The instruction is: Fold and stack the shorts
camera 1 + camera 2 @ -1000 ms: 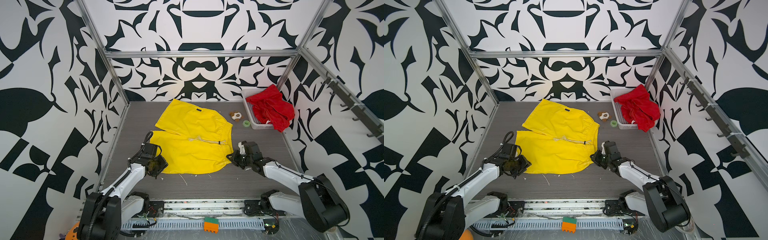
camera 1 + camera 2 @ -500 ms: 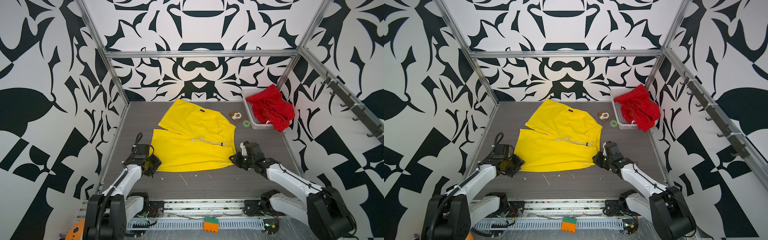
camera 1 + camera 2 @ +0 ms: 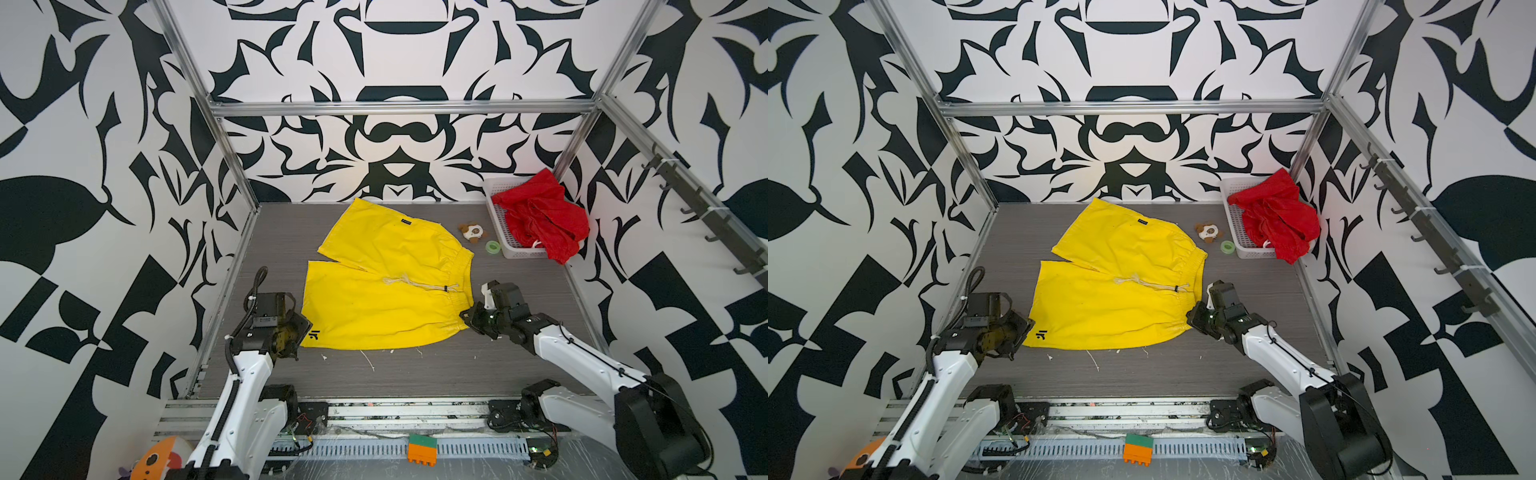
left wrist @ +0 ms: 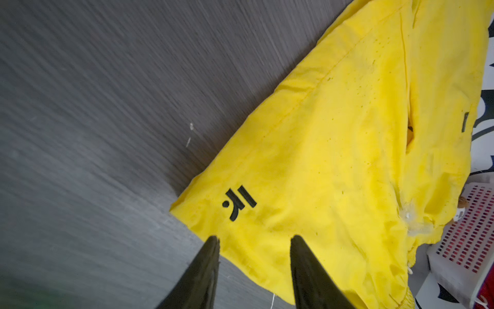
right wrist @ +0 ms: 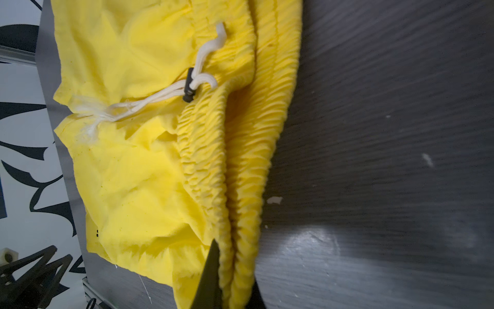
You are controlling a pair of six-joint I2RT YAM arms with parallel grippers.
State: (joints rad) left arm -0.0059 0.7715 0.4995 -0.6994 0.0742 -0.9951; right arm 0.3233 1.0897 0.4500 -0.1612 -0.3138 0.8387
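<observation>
The yellow shorts [image 3: 382,299] [image 3: 1113,299] lie spread flat on the grey table, waistband to the right. My right gripper [image 3: 467,320] [image 3: 1192,318] [image 5: 235,267] is shut on the ruffled waistband at its near right corner. My left gripper [image 3: 305,328] [image 3: 1027,328] [image 4: 254,240] is open at the near left leg corner. Its two fingertips straddle the hem just below the black logo [image 4: 239,203], and the fabric [image 4: 347,160] lies flat. The red shorts [image 3: 540,216] [image 3: 1279,216] are heaped in the white basket [image 3: 515,252] [image 3: 1250,253] at the back right and spill over its right side.
A small plush toy [image 3: 473,232] [image 3: 1208,231] and a green tape roll [image 3: 493,247] [image 3: 1227,246] lie between the yellow shorts and the basket. Bits of white thread dot the table in front of the shorts. Patterned walls close in three sides.
My left gripper has drawn back to the left off the shorts' near left corner, uncovering the logo. The right gripper edged slightly right with the waistband, pulling the fabric along.
</observation>
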